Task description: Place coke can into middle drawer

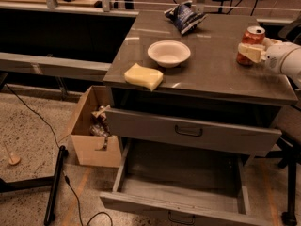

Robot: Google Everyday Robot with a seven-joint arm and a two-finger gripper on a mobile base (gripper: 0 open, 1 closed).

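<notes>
The gripper (250, 51), over the right side of the tabletop (214, 76), is pale cream and blocky. Behind it sits 1 smooth, rounded white wrist (284, 59), with a round dotted patch on its side.
</notes>
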